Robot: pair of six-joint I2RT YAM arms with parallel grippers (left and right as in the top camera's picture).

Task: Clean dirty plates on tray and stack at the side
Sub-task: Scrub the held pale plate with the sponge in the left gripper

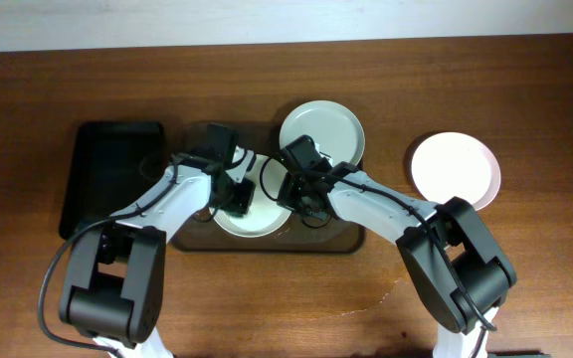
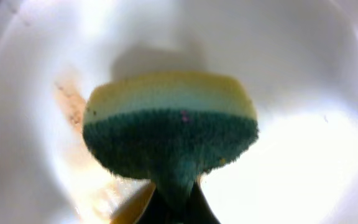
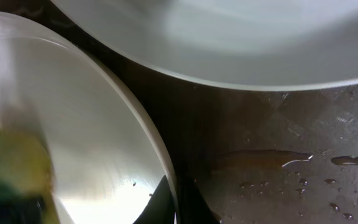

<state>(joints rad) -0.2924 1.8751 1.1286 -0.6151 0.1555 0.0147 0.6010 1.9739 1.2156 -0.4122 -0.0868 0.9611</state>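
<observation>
A white plate (image 1: 247,221) lies on the brown tray (image 1: 193,239), with orange-brown smears (image 2: 73,106) on its left side. My left gripper (image 1: 237,197) is shut on a yellow and green sponge (image 2: 169,127) pressed on this plate (image 2: 303,93). My right gripper (image 1: 288,191) is shut on the plate's right rim (image 3: 160,155). A second white plate (image 1: 321,131) sits at the tray's back right and shows in the right wrist view (image 3: 229,37). A third plate (image 1: 455,169) lies on the table to the right.
A smaller black tray (image 1: 112,174) lies to the left of the brown tray. The tray base (image 3: 291,149) carries drops and a puddle of brownish liquid. A wet mark (image 1: 386,293) is on the table near the front.
</observation>
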